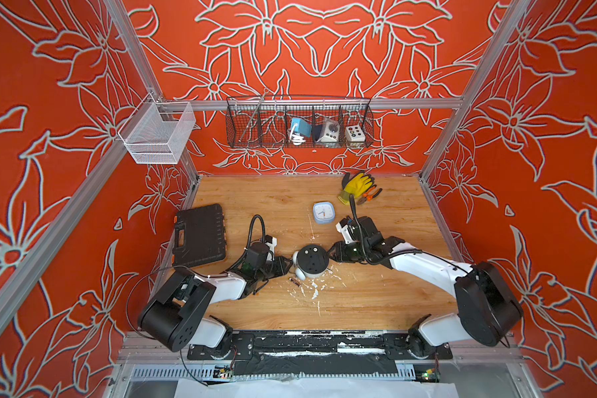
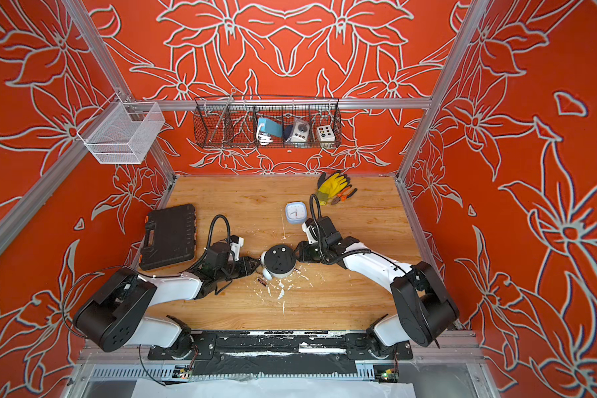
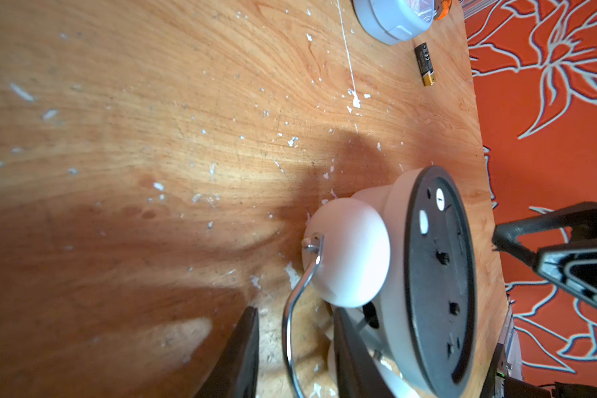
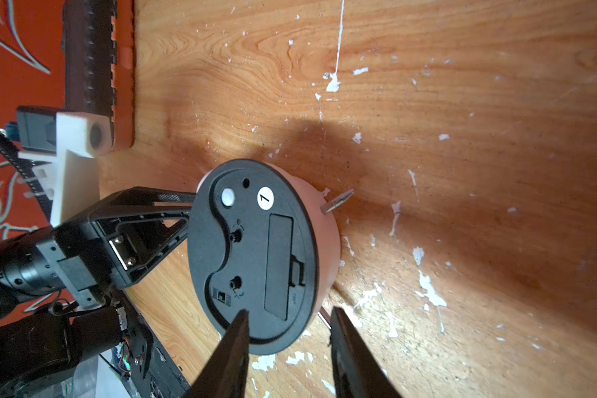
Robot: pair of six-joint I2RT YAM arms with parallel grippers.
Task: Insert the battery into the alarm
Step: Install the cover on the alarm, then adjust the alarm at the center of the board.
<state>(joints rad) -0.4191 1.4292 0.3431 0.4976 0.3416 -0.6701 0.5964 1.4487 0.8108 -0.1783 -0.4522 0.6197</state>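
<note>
Setting: wooden table (image 1: 376, 299) flecked with white, enclosed by red floral walls (image 1: 66, 172).
Battery (image 1: 294, 282): lies loose on the table, just near-left of the alarm (image 1: 312, 260).
Alarm: round, face down, black back up.
Left gripper (image 3: 295, 310): jaws parted, straddling the alarm's wire handle (image 3: 286, 330); no squeeze visible.
Right gripper (image 4: 289, 310): jaws parted around the alarm's right rim; contact cannot be told.
Square clock (image 1: 323, 212): farther back, apart.

White arm links (image 1: 228, 287), black joint housings (image 1: 173, 320), black looping cables (image 1: 257, 224).
</note>
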